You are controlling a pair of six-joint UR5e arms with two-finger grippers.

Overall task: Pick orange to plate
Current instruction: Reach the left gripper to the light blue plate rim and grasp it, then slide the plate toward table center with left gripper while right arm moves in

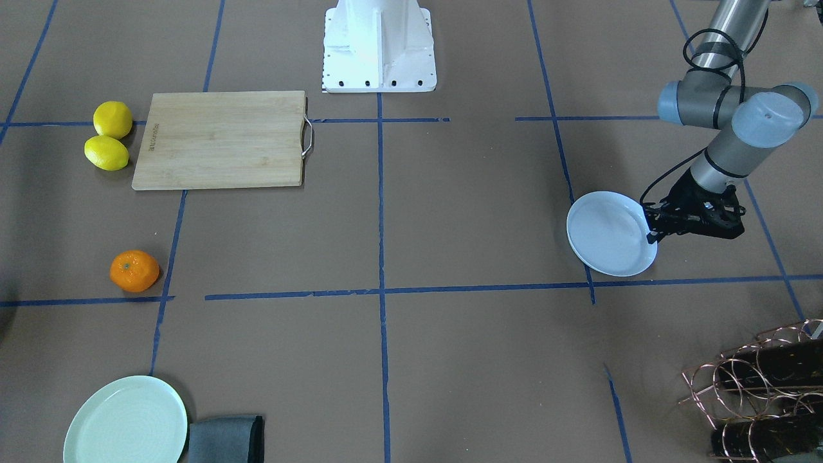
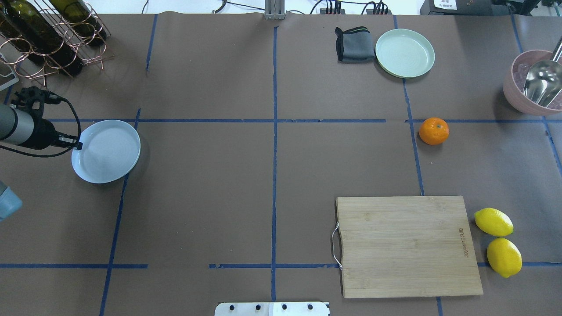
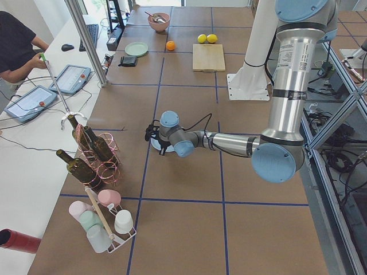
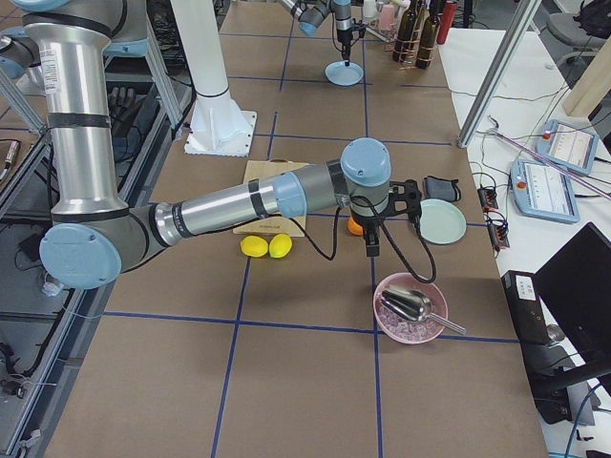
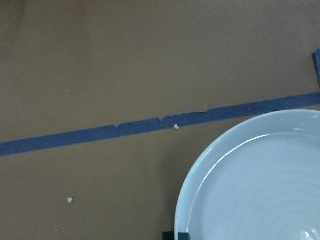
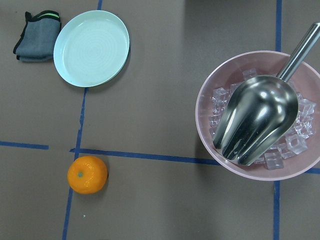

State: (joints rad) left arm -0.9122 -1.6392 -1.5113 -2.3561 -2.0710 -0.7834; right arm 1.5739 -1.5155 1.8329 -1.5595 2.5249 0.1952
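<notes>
The orange (image 2: 434, 131) lies alone on the brown table, on my right side and beside a blue tape line. It also shows low and left in the right wrist view as the orange (image 6: 87, 174). The pale bluish-white plate (image 2: 107, 151) is far across the table on my left. My left gripper (image 2: 79, 145) is at the plate's rim and looks shut on it; the plate (image 5: 260, 190) fills the lower right of the left wrist view. My right gripper (image 4: 370, 250) hangs near the orange (image 4: 354, 228). It is open.
A mint-green plate (image 2: 405, 52) and a folded grey cloth (image 2: 353, 44) lie beyond the orange. A pink bowl (image 2: 513, 87) holds ice and a metal scoop. A wooden cutting board (image 2: 408, 245) and two lemons (image 2: 494, 221) are nearer me. A wire bottle rack (image 2: 48, 35) stands behind the plate.
</notes>
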